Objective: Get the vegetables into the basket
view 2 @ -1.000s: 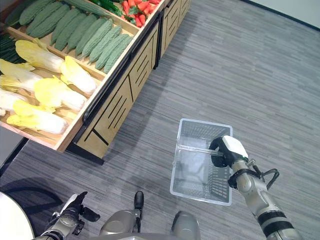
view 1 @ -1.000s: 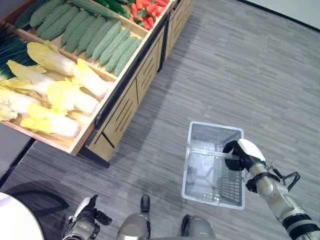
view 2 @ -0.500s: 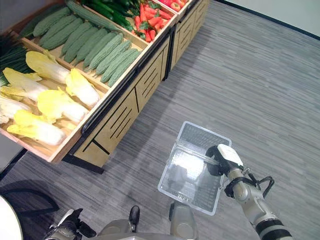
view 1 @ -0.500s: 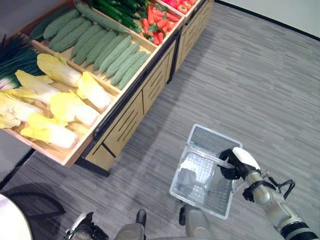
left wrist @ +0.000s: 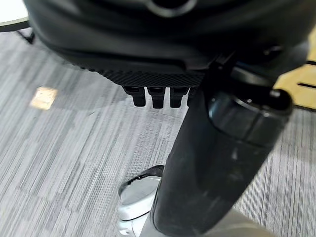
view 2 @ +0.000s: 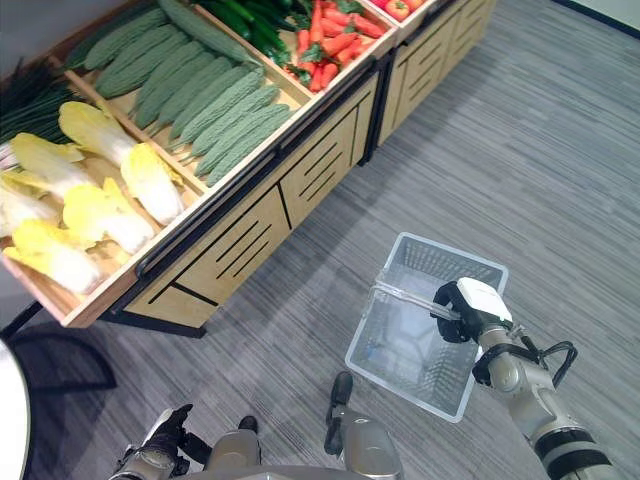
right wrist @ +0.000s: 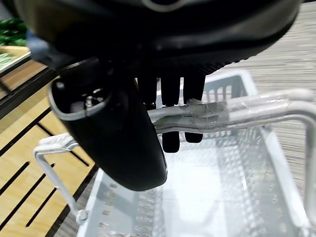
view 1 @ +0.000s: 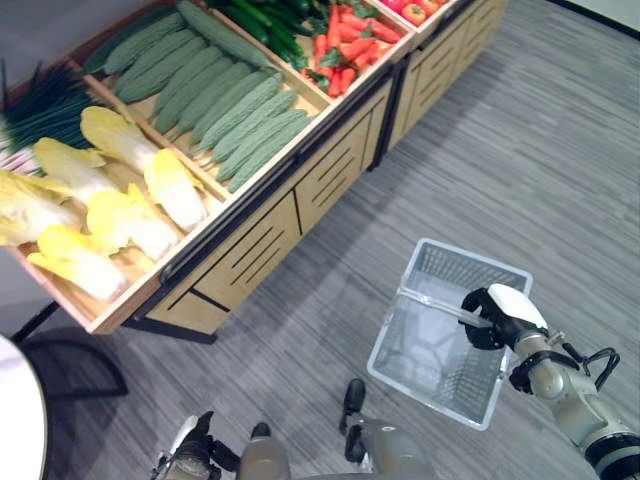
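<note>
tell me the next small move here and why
Probably bring the basket nearer the produce stand. The right hand has its fingers curled round the basket handle, the basket looks empty, and it hangs over the floor apart from the stand. The left hand hangs low, holding nothing, too far to pick the bitter gourds.

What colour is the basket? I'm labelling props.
Pale translucent grey basket, hanging from the right hand; clearest in the left eye view.

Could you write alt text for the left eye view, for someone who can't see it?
The right hand holds an empty basket by its handle above grey floor. A wooden stand displays cabbages, gourds and carrots.
</note>
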`<state>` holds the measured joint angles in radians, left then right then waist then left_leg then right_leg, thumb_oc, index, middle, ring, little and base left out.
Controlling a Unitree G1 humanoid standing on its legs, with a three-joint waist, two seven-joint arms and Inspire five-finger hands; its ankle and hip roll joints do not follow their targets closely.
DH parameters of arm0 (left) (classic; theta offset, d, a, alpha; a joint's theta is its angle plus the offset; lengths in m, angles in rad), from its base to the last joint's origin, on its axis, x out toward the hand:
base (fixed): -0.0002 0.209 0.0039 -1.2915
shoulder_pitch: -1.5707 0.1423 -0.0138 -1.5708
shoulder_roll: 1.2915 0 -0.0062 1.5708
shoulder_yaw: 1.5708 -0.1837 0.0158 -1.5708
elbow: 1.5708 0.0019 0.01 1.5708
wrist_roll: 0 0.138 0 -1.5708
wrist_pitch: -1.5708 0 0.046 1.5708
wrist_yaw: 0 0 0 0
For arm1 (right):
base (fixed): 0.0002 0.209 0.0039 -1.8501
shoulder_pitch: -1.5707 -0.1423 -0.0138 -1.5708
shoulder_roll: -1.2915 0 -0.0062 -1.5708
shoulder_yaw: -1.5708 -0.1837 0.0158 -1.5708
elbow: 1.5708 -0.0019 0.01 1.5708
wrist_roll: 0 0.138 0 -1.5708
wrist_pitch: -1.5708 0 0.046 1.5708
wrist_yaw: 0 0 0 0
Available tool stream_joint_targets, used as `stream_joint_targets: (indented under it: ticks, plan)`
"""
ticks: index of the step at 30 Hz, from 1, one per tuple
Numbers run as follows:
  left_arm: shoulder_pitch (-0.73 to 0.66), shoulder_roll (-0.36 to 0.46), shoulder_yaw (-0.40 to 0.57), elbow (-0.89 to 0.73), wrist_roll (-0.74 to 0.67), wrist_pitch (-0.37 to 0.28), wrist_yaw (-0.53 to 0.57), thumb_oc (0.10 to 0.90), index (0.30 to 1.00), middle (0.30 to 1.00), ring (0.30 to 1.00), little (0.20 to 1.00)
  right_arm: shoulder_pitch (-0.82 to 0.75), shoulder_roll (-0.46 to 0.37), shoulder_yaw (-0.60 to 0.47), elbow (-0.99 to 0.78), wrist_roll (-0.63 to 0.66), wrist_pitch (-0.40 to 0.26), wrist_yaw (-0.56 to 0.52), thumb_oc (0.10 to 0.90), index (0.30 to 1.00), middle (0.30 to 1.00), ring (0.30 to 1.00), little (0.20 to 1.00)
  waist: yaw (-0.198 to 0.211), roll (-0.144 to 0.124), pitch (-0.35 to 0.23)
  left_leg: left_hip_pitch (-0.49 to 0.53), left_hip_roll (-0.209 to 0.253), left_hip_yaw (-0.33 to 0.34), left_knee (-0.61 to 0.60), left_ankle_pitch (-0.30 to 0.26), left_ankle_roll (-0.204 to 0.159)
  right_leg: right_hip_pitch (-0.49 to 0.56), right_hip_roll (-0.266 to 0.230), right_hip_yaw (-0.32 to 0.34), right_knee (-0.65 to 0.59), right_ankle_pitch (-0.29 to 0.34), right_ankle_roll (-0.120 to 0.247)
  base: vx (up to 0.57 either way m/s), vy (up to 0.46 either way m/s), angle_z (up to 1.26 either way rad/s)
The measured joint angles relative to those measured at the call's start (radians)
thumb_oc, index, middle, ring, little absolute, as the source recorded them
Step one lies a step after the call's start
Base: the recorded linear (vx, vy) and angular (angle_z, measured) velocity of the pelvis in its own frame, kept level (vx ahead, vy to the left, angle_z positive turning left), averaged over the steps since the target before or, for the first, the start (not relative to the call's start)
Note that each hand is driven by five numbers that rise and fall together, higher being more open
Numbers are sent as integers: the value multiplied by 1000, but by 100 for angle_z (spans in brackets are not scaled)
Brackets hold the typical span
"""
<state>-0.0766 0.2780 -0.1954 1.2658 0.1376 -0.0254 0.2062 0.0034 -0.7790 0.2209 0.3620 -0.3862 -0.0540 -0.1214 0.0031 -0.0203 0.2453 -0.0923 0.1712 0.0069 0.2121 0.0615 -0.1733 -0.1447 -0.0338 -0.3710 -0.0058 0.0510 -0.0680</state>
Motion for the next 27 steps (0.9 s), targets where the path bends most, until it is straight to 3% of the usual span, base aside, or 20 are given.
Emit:
stream_joint_targets:
  ticks: [1, 2, 3, 6, 8, 12, 14, 16, 20, 24, 26, 27]
  plan:
    - [0, 0, -8, -10, 0, 0, 1, 900, 1000, 1000, 1000, 1000, -2, -2, 0, 0, 0, 3, 0, 400, 300, 300, 300, 300, 7, -14, 10, -5, -12, 17, -35, -18, 0, 8, 1, 0, -25, 7, -4, 157, -33, 37]
    - [-1, -1, -8, -19, 0, -2, -2, 900, 1000, 1000, 1000, 1000, -5, -1, -3, 0, 0, 5, -2, 400, 300, 300, 300, 300, 10, -5, 16, -17, -27, 38, -76, -23, 9, 16, 2, -3, -45, 18, 5, 81, 5, 25]
    - [1, -2, -7, -28, 0, -2, -3, 900, 1000, 1000, 1000, 1000, -5, 0, -3, 0, 0, 5, -3, 400, 300, 300, 300, 300, 12, -13, 26, -35, -39, 50, -113, -22, 9, 21, 4, -8, -55, 17, 7, 209, 21, 36]
    - [6, -3, -8, -43, 0, -1, -8, 900, 1000, 1000, 1000, 1000, 0, 24, -1, 2, 0, 8, -3, 400, 300, 300, 300, 300, 33, -5, 31, -130, -43, 135, -195, 14, 27, 29, 23, -9, -81, 20, 15, 185, 38, 7]
    - [6, -7, -8, -37, 1, 2, -14, 900, 1000, 1000, 1000, 1000, -2, 39, 0, 2, 0, 7, -3, 400, 300, 300, 300, 300, 49, -6, 43, -179, -34, 136, -227, 58, 32, 42, 39, -3, -81, 15, 15, 274, 122, -24]
    - [38, -9, -4, -31, 1, 8, -19, 900, 1000, 1000, 1000, 1000, 14, 46, 1, 3, -1, 7, -1, 400, 300, 300, 300, 300, 62, -4, 49, -155, -22, 143, -224, 103, 57, 109, 51, 23, -81, -7, 34, 191, 161, -33]
    - [47, -10, 0, -23, 1, 8, -20, 900, 1000, 1000, 1000, 1000, 21, 46, 0, 3, -1, 6, -2, 400, 300, 300, 300, 300, 55, 8, 41, -109, -25, 142, -232, 110, 97, 132, 47, 49, -60, -24, 63, 185, 239, -26]
    - [17, -4, 2, -19, 1, 8, -19, 900, 1000, 1000, 1000, 1000, 37, 54, -2, 2, -5, 5, -2, 400, 300, 300, 300, 300, 51, -8, 41, -96, -65, 146, -247, 112, 133, 118, 5, 50, -15, -44, 91, 97, 166, 13]
    - [-9, 30, 1, -81, 2, -3, -12, 900, 1000, 1000, 1000, 1000, 28, 98, 3, 17, -9, 4, 3, 400, 300, 300, 300, 300, 69, -25, 36, -69, -131, 165, -248, 72, 189, 94, -75, 134, 77, -69, 130, 97, 215, 5]
    - [-24, 82, 2, -83, 2, -2, -8, 900, 1000, 1000, 1000, 1000, -35, 123, 36, 42, -10, -2, 4, 400, 300, 300, 300, 300, 80, -48, 32, -43, -156, 188, -263, 53, 212, 90, -103, 147, 98, -58, 157, 78, 181, -14]
    - [-19, 105, -4, -68, 2, 0, -8, 900, 1000, 1000, 1000, 1000, -33, 134, 38, 102, -10, 2, 3, 400, 300, 300, 300, 300, 82, -69, 16, -16, -161, 179, -278, 31, 230, 40, -119, 165, 253, -69, 178, 202, 197, 8]
    - [-23, 107, -12, -58, 2, -1, -8, 900, 1000, 1000, 1000, 1000, -24, 136, 44, 116, -11, -1, 3, 400, 300, 300, 300, 300, 77, -75, 13, -12, -165, 158, -279, 11, 239, -9, -118, 209, 356, -72, 181, 212, 115, 24]
